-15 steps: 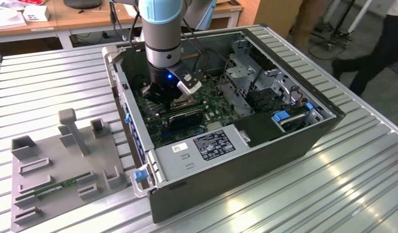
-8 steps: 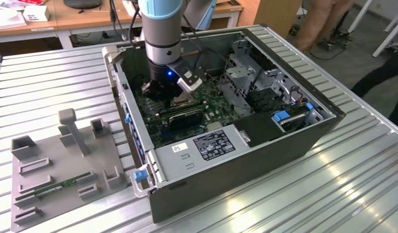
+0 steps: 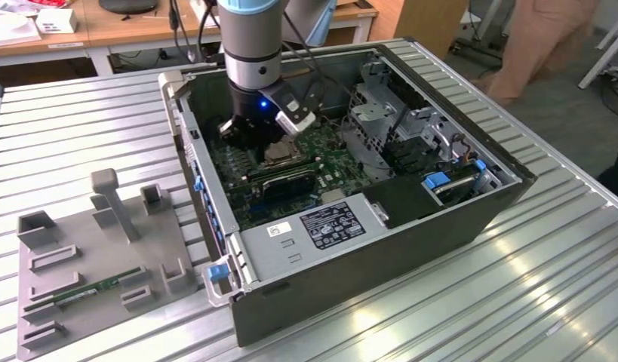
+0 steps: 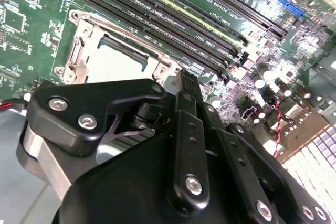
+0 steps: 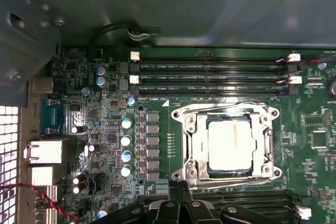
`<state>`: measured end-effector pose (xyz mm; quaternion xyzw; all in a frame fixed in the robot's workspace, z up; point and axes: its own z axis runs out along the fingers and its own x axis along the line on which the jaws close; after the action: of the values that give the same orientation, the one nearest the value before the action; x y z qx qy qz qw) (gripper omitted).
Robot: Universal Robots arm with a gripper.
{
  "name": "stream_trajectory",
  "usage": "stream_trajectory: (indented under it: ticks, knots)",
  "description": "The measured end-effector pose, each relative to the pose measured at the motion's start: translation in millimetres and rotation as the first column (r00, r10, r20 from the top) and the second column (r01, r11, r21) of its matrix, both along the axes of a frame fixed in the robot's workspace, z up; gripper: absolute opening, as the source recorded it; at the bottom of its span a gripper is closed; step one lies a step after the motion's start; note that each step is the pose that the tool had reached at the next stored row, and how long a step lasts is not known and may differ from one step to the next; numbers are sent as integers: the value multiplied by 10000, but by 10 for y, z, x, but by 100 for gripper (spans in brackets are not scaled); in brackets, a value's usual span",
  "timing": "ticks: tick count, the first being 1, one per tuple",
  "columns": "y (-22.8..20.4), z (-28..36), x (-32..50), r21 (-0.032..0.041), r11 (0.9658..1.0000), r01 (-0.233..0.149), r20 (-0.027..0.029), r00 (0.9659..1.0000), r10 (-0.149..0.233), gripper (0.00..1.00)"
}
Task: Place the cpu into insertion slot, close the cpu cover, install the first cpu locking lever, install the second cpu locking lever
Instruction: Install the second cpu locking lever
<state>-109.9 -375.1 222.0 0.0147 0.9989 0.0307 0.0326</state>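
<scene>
Directly beyond the gripper (image 5: 181,188), whose fingers are pressed together on nothing, one cpu (image 5: 230,144) sits in its socket under one lowered cpu cover (image 5: 191,140); four memory slots (image 5: 210,80) lie farther off.

Cpu (image 5: 231,144) pale matt metal; cpu cover (image 5: 191,145) shiny.

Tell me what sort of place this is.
Probably a robotics lab or test workshop. An open computer case lies on a ribbed metal table with the robot arm reaching inside it, a grey holder for parts sits beside it, and wooden desks stand behind.
</scene>
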Motion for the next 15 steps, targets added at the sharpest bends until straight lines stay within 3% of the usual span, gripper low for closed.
stream_trajectory:
  ticks: [7,15]
  knots:
    - [0,5,10,-1,10000,-3,-1,10000,3,11]
    - [1,3,147,1,10000,0,0,10000,0,11]
